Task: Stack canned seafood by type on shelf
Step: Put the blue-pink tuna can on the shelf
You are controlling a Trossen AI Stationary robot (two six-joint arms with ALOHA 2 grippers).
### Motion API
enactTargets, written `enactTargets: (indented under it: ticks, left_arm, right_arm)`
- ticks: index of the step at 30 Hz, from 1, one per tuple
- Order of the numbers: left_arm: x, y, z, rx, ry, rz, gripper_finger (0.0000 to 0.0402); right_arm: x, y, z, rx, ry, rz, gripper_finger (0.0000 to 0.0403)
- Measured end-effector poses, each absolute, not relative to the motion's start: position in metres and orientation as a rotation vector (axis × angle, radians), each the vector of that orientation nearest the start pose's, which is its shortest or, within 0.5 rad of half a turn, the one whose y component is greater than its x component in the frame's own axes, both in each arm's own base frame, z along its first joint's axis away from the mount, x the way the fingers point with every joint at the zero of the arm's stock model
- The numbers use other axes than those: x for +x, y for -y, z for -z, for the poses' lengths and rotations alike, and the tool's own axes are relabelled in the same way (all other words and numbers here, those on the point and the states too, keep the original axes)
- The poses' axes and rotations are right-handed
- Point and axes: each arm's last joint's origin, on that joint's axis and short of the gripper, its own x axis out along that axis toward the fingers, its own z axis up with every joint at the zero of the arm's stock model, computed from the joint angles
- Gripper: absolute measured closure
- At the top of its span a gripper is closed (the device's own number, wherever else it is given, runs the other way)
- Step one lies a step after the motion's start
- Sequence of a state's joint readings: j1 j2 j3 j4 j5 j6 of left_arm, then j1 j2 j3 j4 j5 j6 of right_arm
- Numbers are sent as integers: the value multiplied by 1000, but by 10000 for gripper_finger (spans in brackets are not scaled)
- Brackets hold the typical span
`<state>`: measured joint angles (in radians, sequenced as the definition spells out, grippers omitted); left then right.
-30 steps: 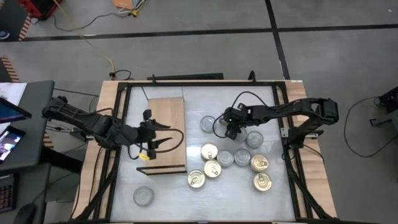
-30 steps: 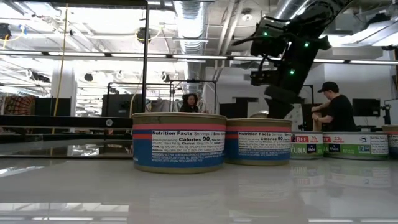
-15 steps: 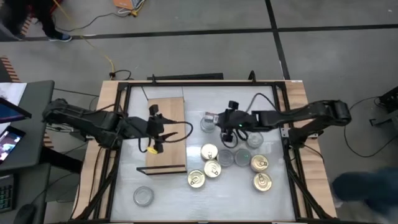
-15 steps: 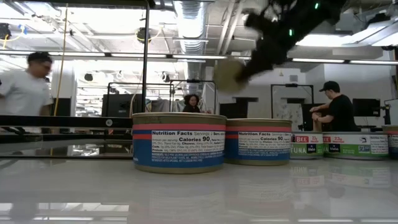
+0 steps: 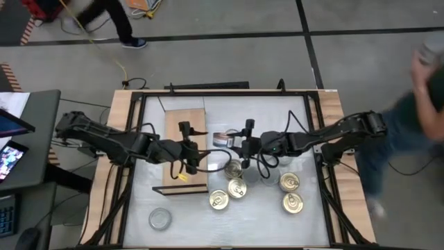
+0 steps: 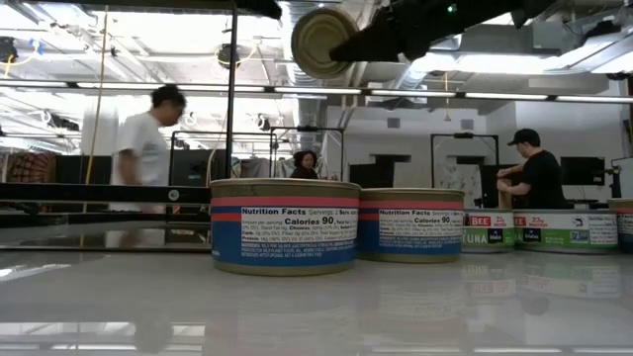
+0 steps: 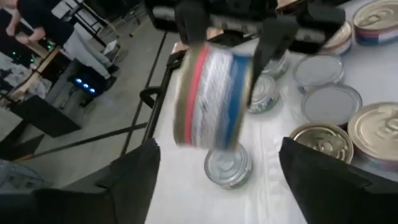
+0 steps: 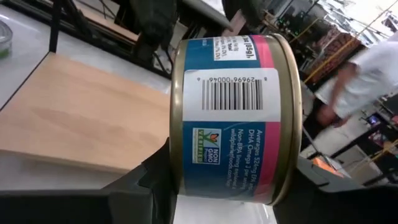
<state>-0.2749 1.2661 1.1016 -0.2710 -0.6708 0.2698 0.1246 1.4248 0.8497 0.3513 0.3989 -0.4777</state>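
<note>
My right gripper is shut on one tin of canned seafood, a blue-and-pink-labelled can with gold rims, held high over the table beside the shelf's right edge. The shelf, a tan wooden board, lies left of centre. My left gripper hovers over the shelf's right part, open, its fingers wide apart and short of the held can. Several gold-topped tins and silver-topped tins rest flat on the white tabletop to the right of the shelf. My right gripper pinches the can between its two fingers, one on each flat end. The fingers come in level from the table's right. The can is lifted clear and turned on its edge, with one gold end facing the near side.
A lone silver-topped tin sits at the near left. Wooden side rails and a black frame border the tabletop. One person walks beyond the far edge, and another stands at the right side.
My right gripper has risen from among the tins with the can and carried it toward the table's left, the can now on its edge. My left gripper has moved over the shelf toward the table's right, closer to the can.
</note>
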Motion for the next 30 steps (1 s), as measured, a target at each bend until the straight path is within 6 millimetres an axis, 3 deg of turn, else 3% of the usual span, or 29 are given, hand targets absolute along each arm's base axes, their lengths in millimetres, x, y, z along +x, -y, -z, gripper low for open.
enactTargets:
  ticks: [14, 19, 25, 30]
  left_arm:
    - [303, 56, -337, 588, -500, -322, 77]
    - [302, 57, -340, 590, -512, -314, 117]
    - [301, 57, -338, 593, -527, -296, 215]
    - [299, 56, -339, 592, -532, -294, 217]
  right_arm:
    - [332, -42, -262, -607, -248, 180, 185]
    - [332, -41, -264, -605, -242, 183, 185]
    - [332, -41, -264, -604, -240, 183, 174]
    - [332, -34, -264, -572, -251, 203, 129]
